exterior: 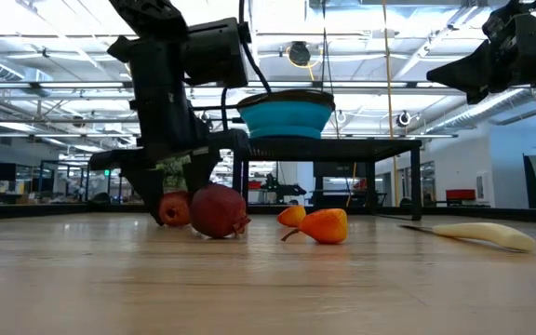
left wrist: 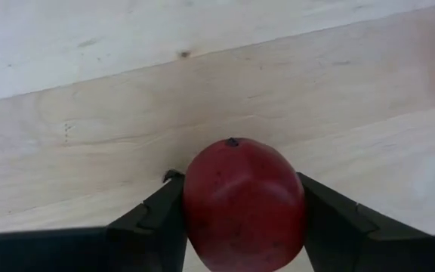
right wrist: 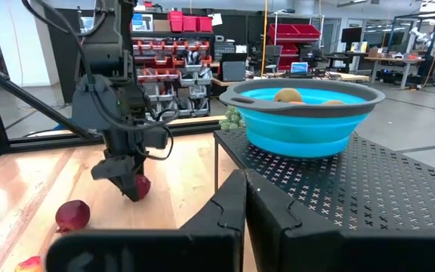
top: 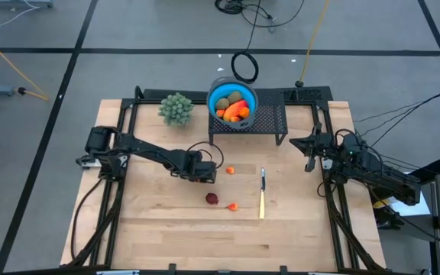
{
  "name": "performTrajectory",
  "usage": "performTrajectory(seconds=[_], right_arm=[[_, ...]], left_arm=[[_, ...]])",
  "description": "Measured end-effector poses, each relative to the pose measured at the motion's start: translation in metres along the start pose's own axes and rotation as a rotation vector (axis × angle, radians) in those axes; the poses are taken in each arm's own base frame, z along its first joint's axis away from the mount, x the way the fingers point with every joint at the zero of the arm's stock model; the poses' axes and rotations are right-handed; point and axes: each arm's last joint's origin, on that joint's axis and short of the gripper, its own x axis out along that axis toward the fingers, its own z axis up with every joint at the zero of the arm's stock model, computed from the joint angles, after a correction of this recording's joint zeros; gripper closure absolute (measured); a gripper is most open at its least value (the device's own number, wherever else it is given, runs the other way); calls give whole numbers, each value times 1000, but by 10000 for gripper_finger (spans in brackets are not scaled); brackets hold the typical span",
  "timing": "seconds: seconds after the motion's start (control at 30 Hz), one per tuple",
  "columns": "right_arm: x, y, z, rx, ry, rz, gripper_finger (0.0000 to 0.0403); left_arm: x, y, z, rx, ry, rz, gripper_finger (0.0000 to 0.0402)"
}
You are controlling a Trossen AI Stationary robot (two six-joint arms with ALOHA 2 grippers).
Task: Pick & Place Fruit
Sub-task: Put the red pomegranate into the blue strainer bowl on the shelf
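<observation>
My left gripper (top: 207, 174) stands low over the middle of the table, shut on a red round fruit (left wrist: 244, 204), which also shows in the low view (exterior: 174, 210). A dark red round fruit (top: 212, 198) and two small orange fruits (top: 234, 206) (top: 230, 169) lie on the table close by. A blue bowl (top: 214, 98) on a black stand holds several fruits. My right gripper (top: 310, 150) is shut and empty, up beside the stand's right end; it also shows in its wrist view (right wrist: 245, 208). My left gripper pinches the red fruit by its two opposite sides (left wrist: 196, 215) between its two fingers (left wrist: 153, 223). The fingers come from above, pointing down. The fruit's stem end (left wrist: 232, 142) sticks out past the fingertips. It is at table height; whether it touches the wood, I cannot tell.
A knife (top: 262, 195) with a pale handle lies right of the loose fruits. A pale green bushy plant (top: 176, 108) stands left of the black perforated stand (top: 273, 121) at the far middle. Bare wood lies along the near edge.
</observation>
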Motion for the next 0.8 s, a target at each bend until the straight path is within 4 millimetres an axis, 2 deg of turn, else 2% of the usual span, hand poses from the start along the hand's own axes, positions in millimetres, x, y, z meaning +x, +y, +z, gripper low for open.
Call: performTrajectory(seconds=[0.13,0.3,0.53,0.8], right_arm=[[0,0,0,0,0,0,403],[0,0,0,0,0,0,403],[0,0,0,-1,0,0,403],[0,0,0,-9,0,0,403]], left_arm=[[-19,0,3,41,-22,-57,196],[-55,-2,3,221,-133,-182,193],[-104,-18,-3,538,-357,-471,193],[-143,-42,-16,871,-678,-767,193]])
